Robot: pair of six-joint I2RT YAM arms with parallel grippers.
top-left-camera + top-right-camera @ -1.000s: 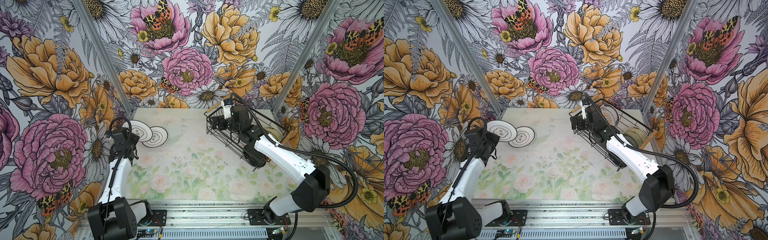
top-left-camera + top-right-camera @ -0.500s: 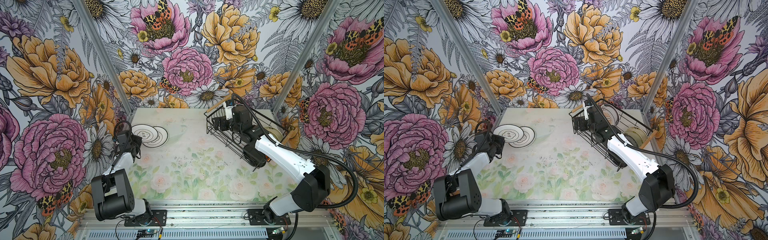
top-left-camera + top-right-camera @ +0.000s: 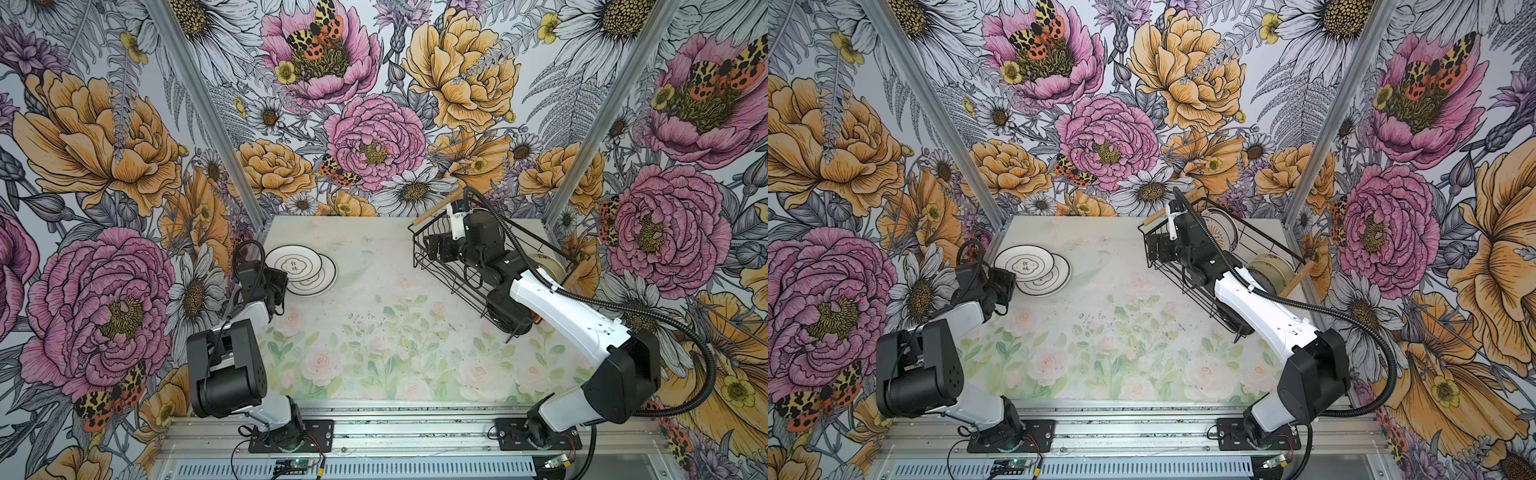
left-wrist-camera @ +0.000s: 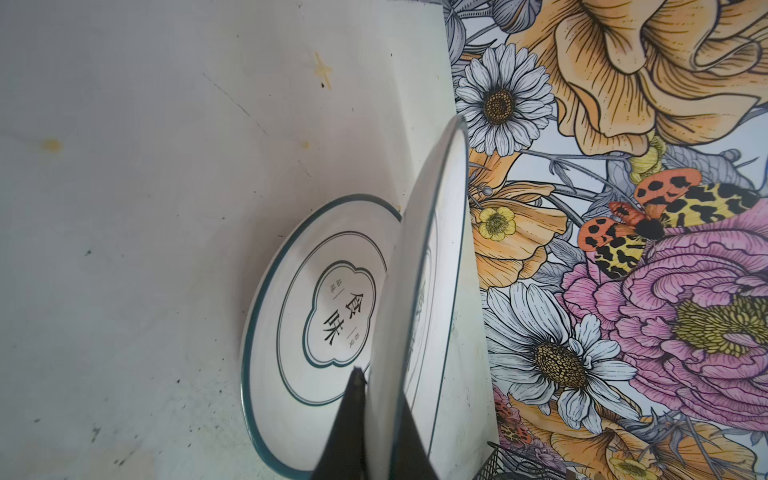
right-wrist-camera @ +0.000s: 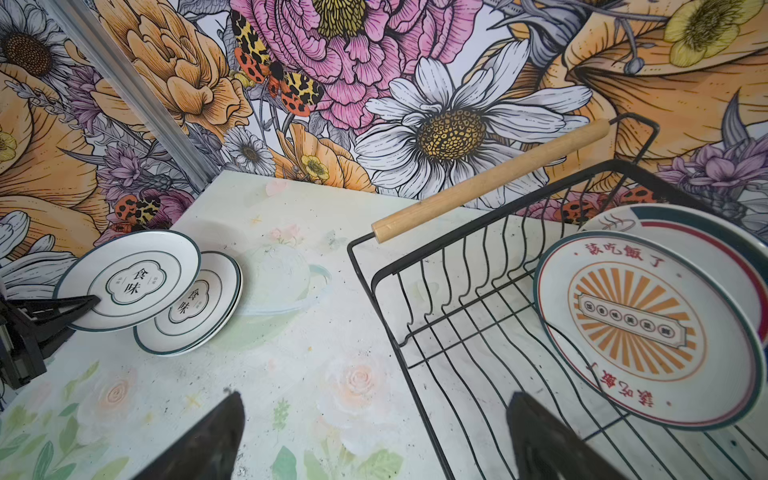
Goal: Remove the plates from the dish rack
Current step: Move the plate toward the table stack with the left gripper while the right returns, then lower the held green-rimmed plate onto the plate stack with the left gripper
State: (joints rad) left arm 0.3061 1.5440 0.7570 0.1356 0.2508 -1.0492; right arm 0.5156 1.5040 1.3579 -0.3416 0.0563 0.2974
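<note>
A rectangular black wire dish rack (image 3: 453, 291) with light wooden rod handles (image 5: 490, 178) stands on a pale floral desk (image 3: 374, 332). Plates stand inside it. A round white plate with an orange sunburst centre (image 5: 640, 328) leans on edge in the slots, and a white plate with a red and teal rim (image 5: 706, 232) is just behind it. Cream plates (image 3: 1271, 270) sit at the rack's far end. The rack's end in front of the sunburst plate is bare wire.

Well apart from the rack, across the desk, a round white plate with a dark teal rim (image 5: 199, 320) lies flat. A matching second white plate (image 5: 129, 280) hangs tilted over it and overlaps it. The left fingers (image 4: 349, 428) are clenched on this plate's rim. It is unclear whether the two plates touch. The right fingers (image 5: 208, 440) are spread wide and grasp nothing. They hover over the rack's bare end, with the sunburst plate off to the right.

The step in hand appears to be stacking the second white plate on the first, with most plates not yet unloaded. Next, the left fingers would need to lower the plate until it rests level, then release it. The right fingers would need to straddle the sunburst plate's rim, close, and lift it clear of the wires.
</note>
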